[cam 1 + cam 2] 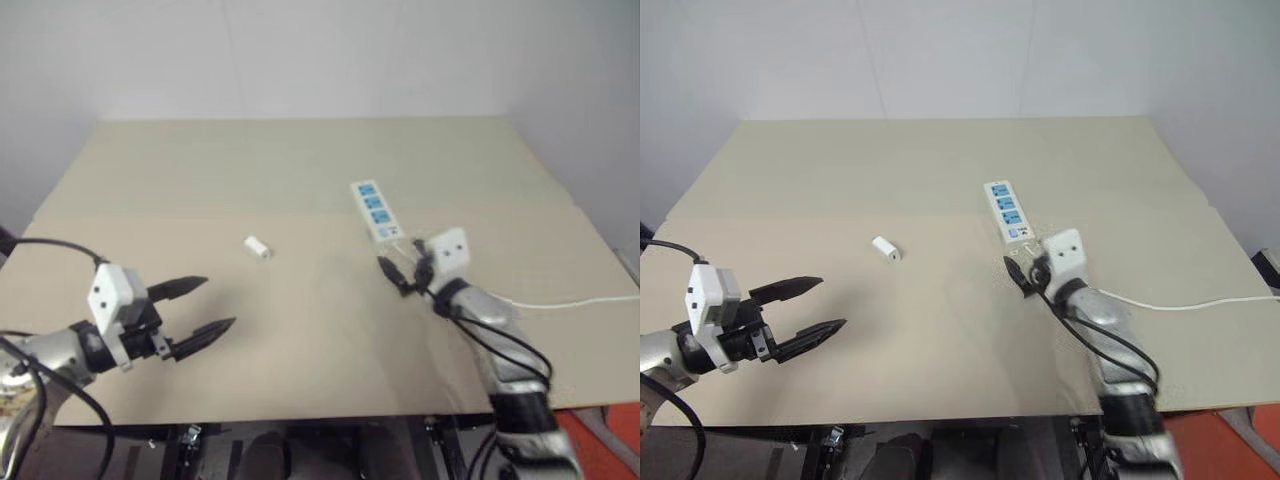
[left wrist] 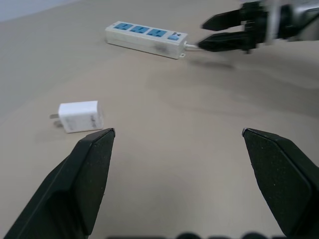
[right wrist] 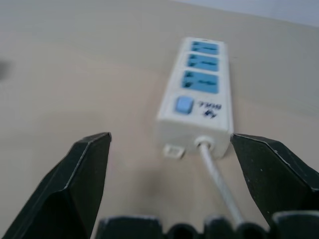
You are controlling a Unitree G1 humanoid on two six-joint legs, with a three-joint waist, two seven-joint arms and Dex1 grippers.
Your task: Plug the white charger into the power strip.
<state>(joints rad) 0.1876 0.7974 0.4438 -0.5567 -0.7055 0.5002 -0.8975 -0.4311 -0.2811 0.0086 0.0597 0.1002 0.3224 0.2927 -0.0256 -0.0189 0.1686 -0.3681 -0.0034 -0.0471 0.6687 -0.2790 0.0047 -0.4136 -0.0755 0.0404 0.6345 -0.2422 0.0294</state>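
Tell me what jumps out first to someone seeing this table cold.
The power strip with blue sockets lies right of centre, the right claw open at its cable end. The white charger lies alone mid-table, unplugged, with the open left claw short of it.

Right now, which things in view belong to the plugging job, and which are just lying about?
Belongs to the job:
- white charger, lying loose on the table
- power strip, with its thin white cable
- left gripper, open, short of the charger
- right gripper, open, at the strip's switch end

Just lying about:
- nothing loose; there is the beige table itself
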